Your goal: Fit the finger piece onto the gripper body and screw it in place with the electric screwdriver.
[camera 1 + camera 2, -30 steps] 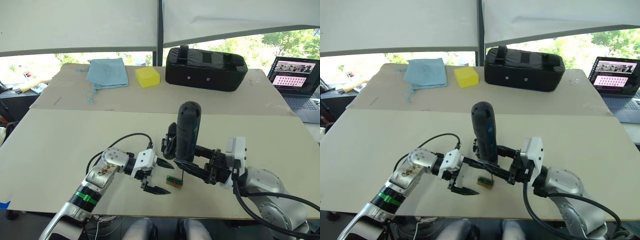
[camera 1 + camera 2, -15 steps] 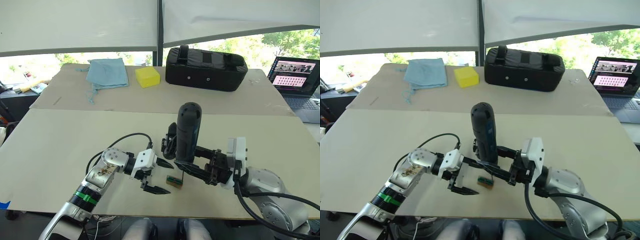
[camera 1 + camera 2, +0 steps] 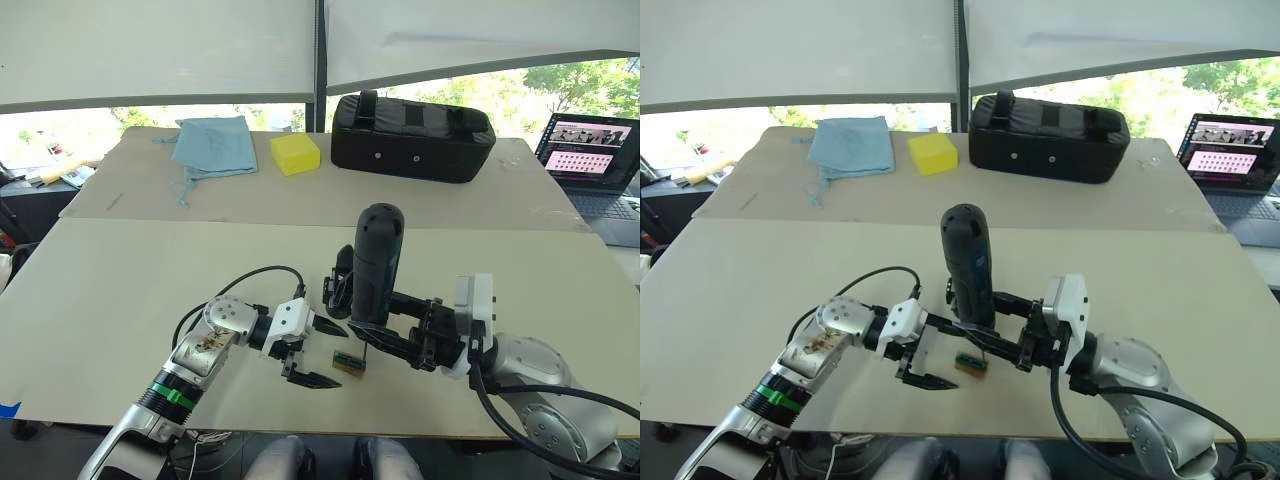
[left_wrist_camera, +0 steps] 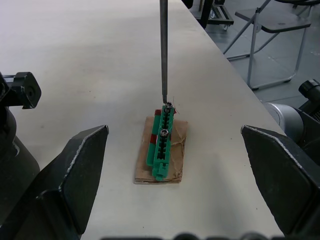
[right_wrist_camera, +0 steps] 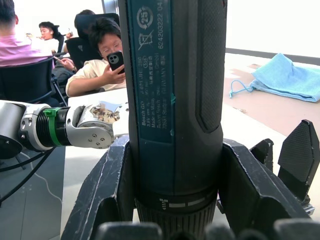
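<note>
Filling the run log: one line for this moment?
right gripper: holds electric screwdriver upright | bit on green screw holder | left gripper: open

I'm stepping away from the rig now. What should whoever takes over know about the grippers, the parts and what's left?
Right gripper: shut on the electric screwdriver, upright, its bit tip on a screw in the green screw holder.
Left gripper: open, empty, hovering beside that holder.
Gripper body: cannot tell where it is.
Finger piece: cannot tell where it is.
Done: screwdriver picked up.
Left: fitting and screwing.
</note>
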Tool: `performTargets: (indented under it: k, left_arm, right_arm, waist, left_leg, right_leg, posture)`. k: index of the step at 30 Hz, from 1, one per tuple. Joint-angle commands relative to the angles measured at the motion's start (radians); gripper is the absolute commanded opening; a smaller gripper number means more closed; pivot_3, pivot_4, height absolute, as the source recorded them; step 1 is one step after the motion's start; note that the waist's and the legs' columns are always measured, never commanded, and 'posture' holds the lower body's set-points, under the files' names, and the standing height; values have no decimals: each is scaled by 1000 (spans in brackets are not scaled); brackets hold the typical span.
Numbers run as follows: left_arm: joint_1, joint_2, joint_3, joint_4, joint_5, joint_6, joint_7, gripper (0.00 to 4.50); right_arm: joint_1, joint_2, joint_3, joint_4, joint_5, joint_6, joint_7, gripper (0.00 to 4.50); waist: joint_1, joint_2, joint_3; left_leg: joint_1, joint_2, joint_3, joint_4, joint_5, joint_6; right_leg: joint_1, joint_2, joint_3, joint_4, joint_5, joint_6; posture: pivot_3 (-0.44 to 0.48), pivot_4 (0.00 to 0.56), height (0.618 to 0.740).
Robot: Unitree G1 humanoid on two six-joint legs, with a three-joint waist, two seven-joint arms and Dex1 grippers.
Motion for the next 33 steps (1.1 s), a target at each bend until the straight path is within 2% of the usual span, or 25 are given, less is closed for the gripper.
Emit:
performTargets:
  k: [1,17,25,33]
  left_arm:
    - [-2,-1,-2,-4,4,-17,2,4500]
    - [-4,-8,-2,10,5,-30,3,4500]
    - [-3,-7,-2,-2,1,-19,3,4500]
    - [-8,-11,-3,0,-2,-16,0,4500]
  right_arm:
    - [-11,-5,-12,-30,21,-17,4,1919]
    - [6,-20,-16,-24,19,-7,13,1919]
    - [5,-14,-55,-66,120,27,-32,1919]
    - [16,-12,-28,-67,56,-17,-39,1919]
  waist:
    - [0,0,0]
    - [0,0,0]
    - [0,0,0]
    - [0,0,0]
  left_leg:
    - [0,0,0,0,0,0]
    - [0,0,0,0,0,0]
    - [0,0,0,0,0,0]
    - [0,0,0,0,0,0]
  right_leg:
    - [0,0,0,0,0,0]
    - [0,0,0,0,0,0]
    - [0,0,0,0,0,0]
    - [0,0,0,0,0,0]
  posture:
    - [0,150,739]
    - [0,150,739]
    - [0,150,739]
    - [0,150,739]
